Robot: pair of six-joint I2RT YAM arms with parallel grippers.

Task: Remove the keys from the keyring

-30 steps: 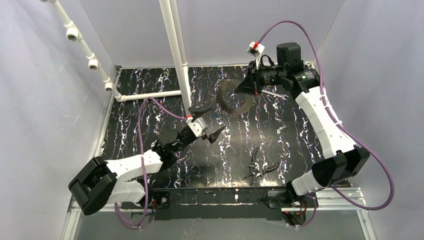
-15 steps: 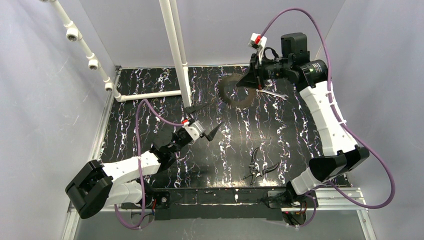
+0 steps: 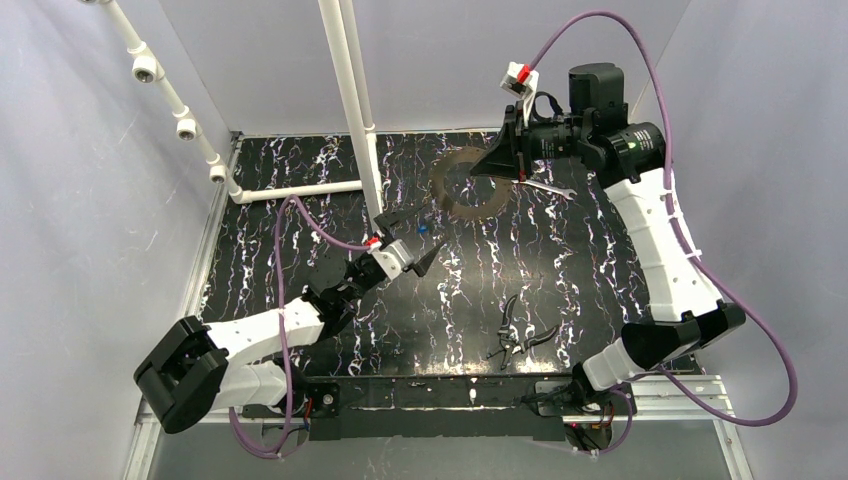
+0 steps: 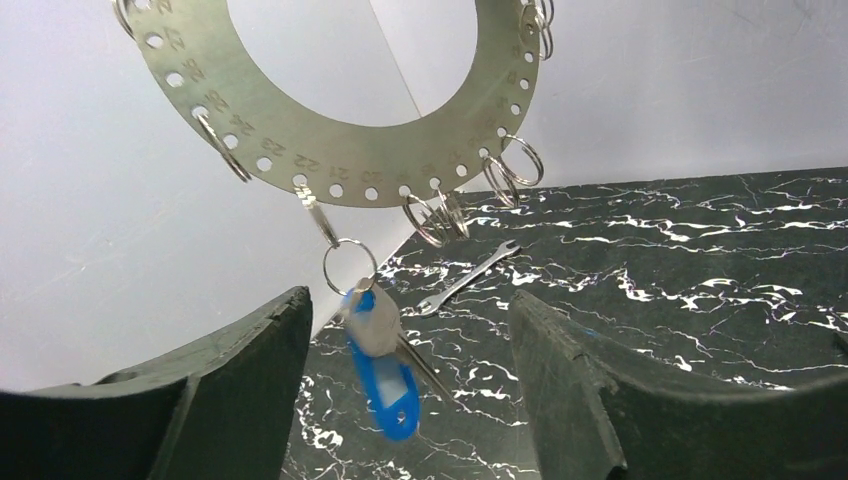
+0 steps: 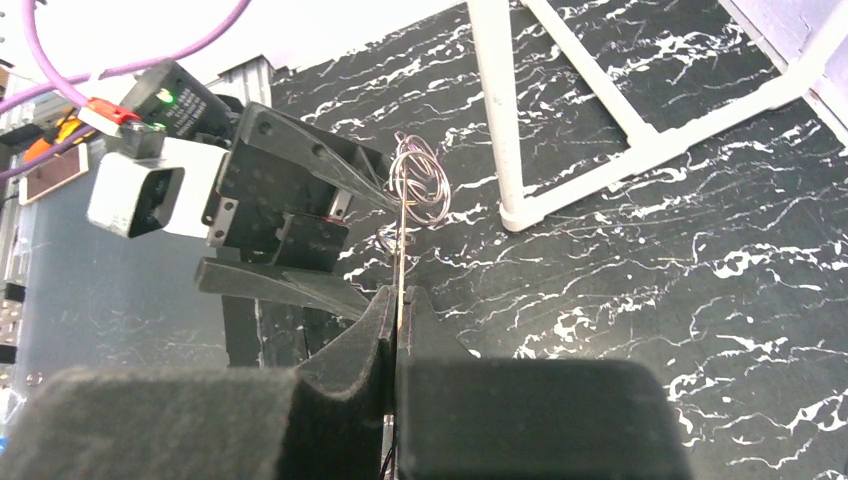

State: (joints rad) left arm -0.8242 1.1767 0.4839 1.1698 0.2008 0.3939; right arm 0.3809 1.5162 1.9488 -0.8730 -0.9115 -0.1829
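Observation:
My right gripper point(image 3: 497, 163) is shut on the rim of the keyring point(image 3: 464, 184), a large flat silvery ring, and holds it in the air over the far side of the table. In the right wrist view the ring point(image 5: 400, 255) is edge-on between the closed pads. In the left wrist view the ring point(image 4: 340, 150) hangs above, with several small split rings on it. A key point(image 4: 372, 322) with a blue tag dangles from one of them. My left gripper point(image 4: 408, 320) is open, with the key between its fingers and touching neither. The blue also shows from above point(image 3: 425, 229).
A slim silver wrench point(image 3: 548, 188) lies on the table under the right gripper; it also shows in the left wrist view point(image 4: 465, 280). Dark-handled pliers point(image 3: 517, 335) lie front right. A white pipe frame point(image 3: 352, 100) stands at the back left, close to the left gripper.
The right gripper has lifted the ring a little. The left gripper has risen towards the hanging key, which now sits between its open fingers.

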